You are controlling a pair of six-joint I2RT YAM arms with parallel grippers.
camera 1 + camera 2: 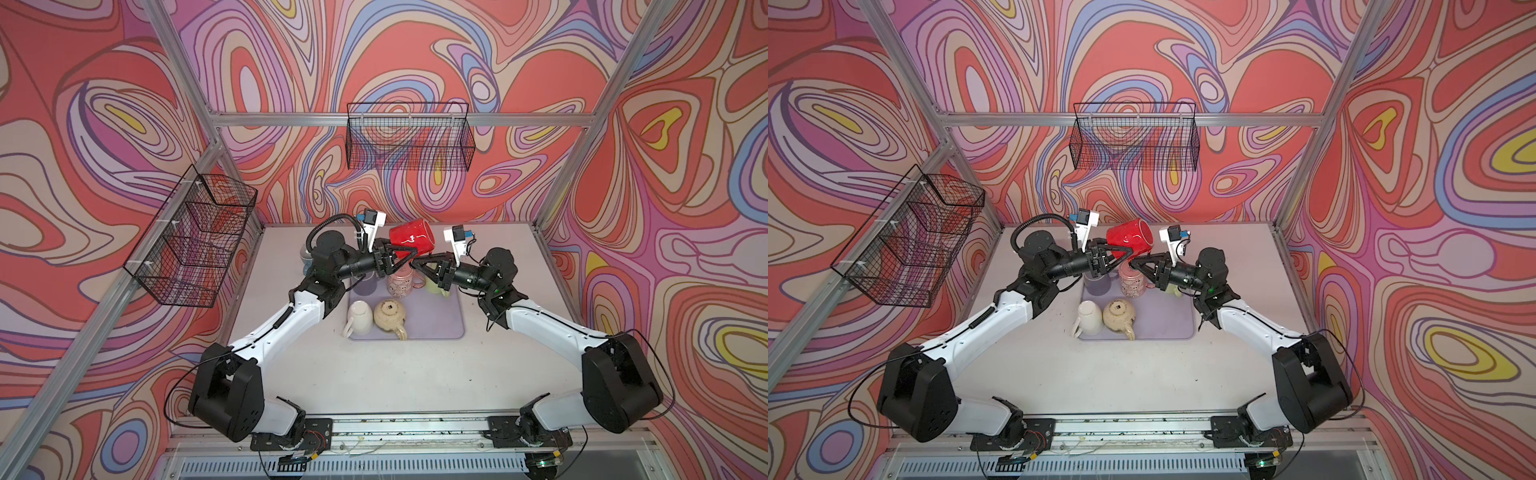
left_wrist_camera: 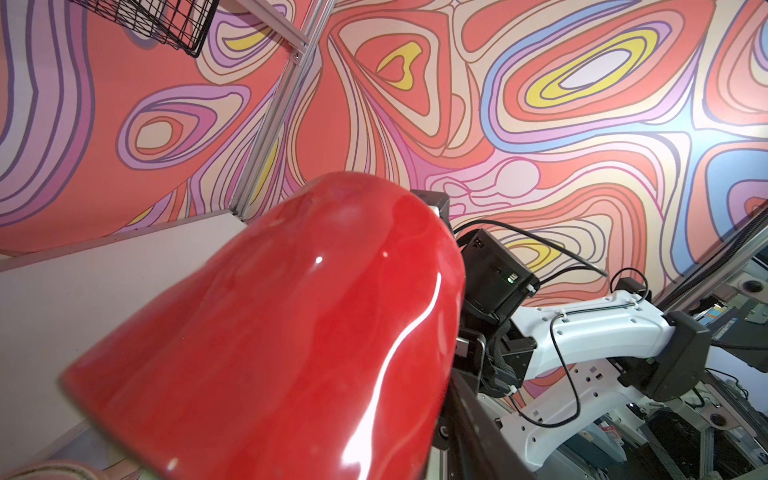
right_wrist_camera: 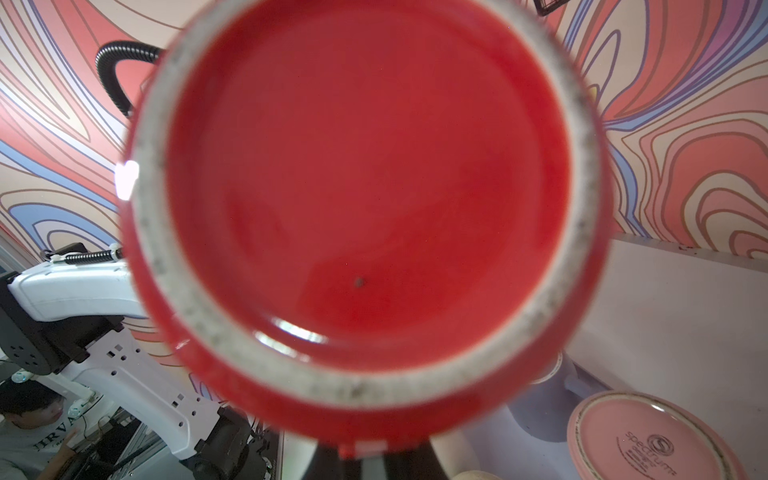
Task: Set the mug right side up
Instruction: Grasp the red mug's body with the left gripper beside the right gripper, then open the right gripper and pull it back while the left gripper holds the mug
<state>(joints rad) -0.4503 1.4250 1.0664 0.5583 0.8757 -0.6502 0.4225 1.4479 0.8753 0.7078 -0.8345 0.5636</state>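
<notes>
The red mug (image 1: 411, 239) (image 1: 1128, 237) hangs on its side above the mat, between both grippers. Its unglazed base ring faces the right wrist camera and fills that view (image 3: 365, 187). My right gripper (image 1: 417, 262) (image 1: 1136, 262) comes in from the right and is shut on a red part at the mug's underside (image 3: 365, 457). My left gripper (image 1: 405, 255) (image 1: 1123, 254) reaches in from the left at the mug's open end. One of its fingers (image 2: 473, 424) lies along the glossy red wall (image 2: 291, 332); the other is hidden, so its grip is unclear.
Below, a purple mat (image 1: 440, 316) carries an upturned white mug (image 1: 360, 317), a beige mug (image 1: 390, 316), an upturned pink mug (image 1: 400, 282) (image 3: 648, 440) and a pale green mug (image 1: 434, 286). Wire baskets hang on the back wall (image 1: 409, 137) and the left wall (image 1: 195, 237).
</notes>
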